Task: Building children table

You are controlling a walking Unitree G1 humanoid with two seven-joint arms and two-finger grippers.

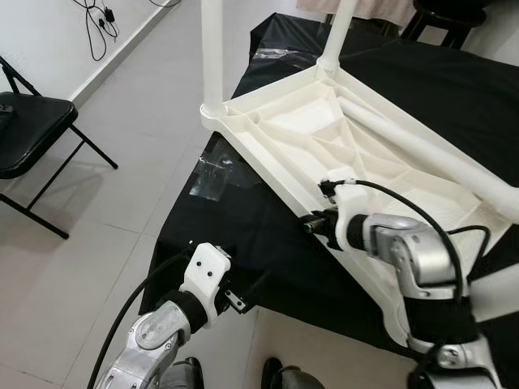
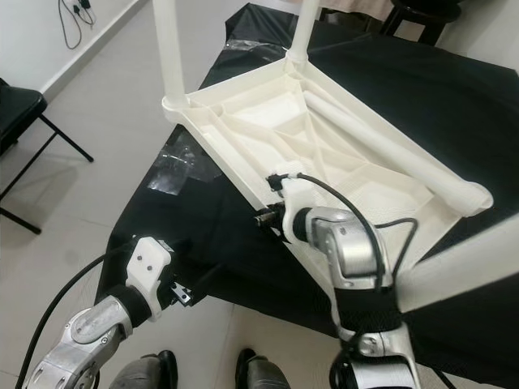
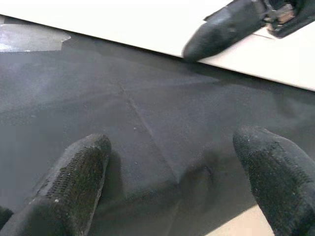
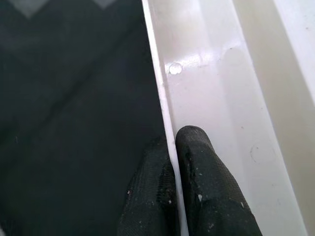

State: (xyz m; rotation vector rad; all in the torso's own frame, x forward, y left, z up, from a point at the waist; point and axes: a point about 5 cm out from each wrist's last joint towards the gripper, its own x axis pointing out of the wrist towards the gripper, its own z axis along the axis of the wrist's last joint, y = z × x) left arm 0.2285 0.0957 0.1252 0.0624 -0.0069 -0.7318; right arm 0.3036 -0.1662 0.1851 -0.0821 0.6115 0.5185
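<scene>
The white plastic children's table lies upside down on a black-draped table, three legs already standing in their corner sockets and another leg lying loose across the ribbed underside. The right gripper is pinched tight on the near rim of the tabletop, one finger on each side of the edge. The left gripper hovers wide open and empty over the black cloth, just beside that rim. It looks like steadying work: next, I'd say, the loose leg needs seating in a free socket.
</scene>
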